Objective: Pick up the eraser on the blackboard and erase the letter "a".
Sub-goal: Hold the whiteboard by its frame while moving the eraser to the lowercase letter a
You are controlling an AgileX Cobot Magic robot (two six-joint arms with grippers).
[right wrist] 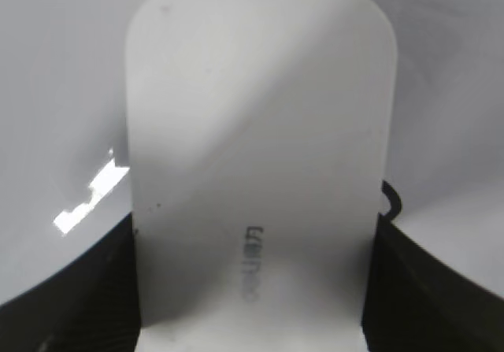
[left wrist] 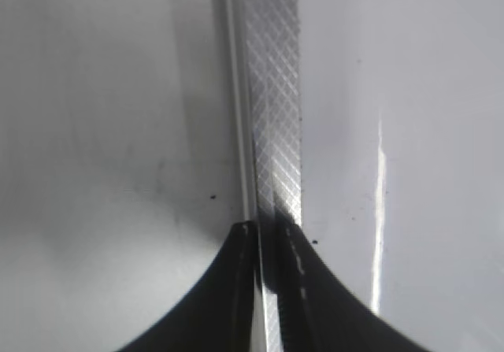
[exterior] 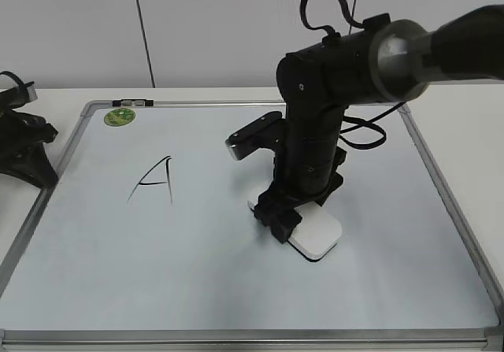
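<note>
The white eraser (exterior: 319,234) lies flat on the blackboard (exterior: 197,281), right of its middle. My right gripper (exterior: 287,220) reaches down onto the eraser's near-left end. In the right wrist view the eraser (right wrist: 260,116) fills the space between the jaws (right wrist: 253,224), which press on both its long sides. A short curved black shape (right wrist: 390,199) shows at the eraser's right edge; it does not belong to the letter "a". My left gripper (exterior: 43,175) rests shut and empty at the board's left frame (left wrist: 272,92).
A tall uppercase "A" (exterior: 153,180) is drawn left of the middle. A green round sticker (exterior: 120,116) sits in the far left corner. The board's silver frame (exterior: 449,202) runs round all sides on a white table.
</note>
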